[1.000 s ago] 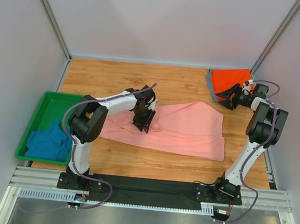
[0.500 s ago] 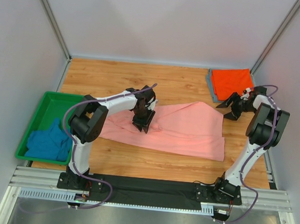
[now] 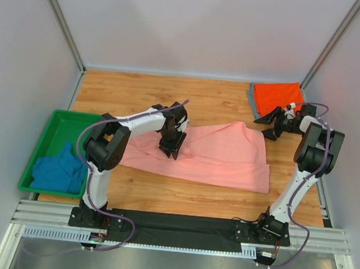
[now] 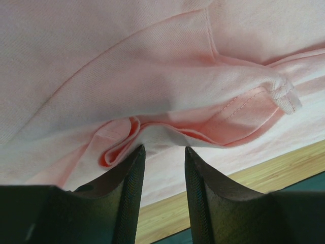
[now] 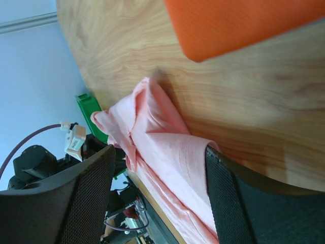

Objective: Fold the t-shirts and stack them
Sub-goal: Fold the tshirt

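**Tabletop** point(image 3: 140, 91): wood-grain surface; all places below are given against it.

**Salmon-pink t-shirt** point(image 3: 222, 156): soft cloth, spread across the tabletop's middle as one long, loosely doubled band. It runs from left of centre to right of centre, widest at the right end and narrowing to the left. A stitched hem and a rumpled, rolled fold show in the left wrist view point(image 4: 152, 76). In the right wrist view a creased corner of it rises into a ridge point(image 5: 167, 157).

**Green plastic bin** point(image 3: 65, 132): at the tabletop's left edge.

**Orange-red t-shirt** point(image 3: 279, 97): folded flat into a neat square in the tabletop's far right corner.

**Grey t-shirt** point(image 3: 252, 99): only a thin edge shows, under the orange-red one along its left side.

**Teal-blue t-shirt** point(image 3: 57, 171): crumpled heap in the near end of the bin.

**Left pincer** point(image 4: 163, 148): pointed down over the tabletop's middle, on the left part of the salmon-pink t-shirt. Jaws stand apart. The rolled fold lies right at the fingertips, with cloth and bare wood visible through the gap.

**Right pincer** point(image 5: 158, 150): over the tabletop's far right part, between the orange-red square and the pink shirt's far right corner. Jaws are wide apart and nothing is held; the pink cloth lies at the fingertips, up against one finger.
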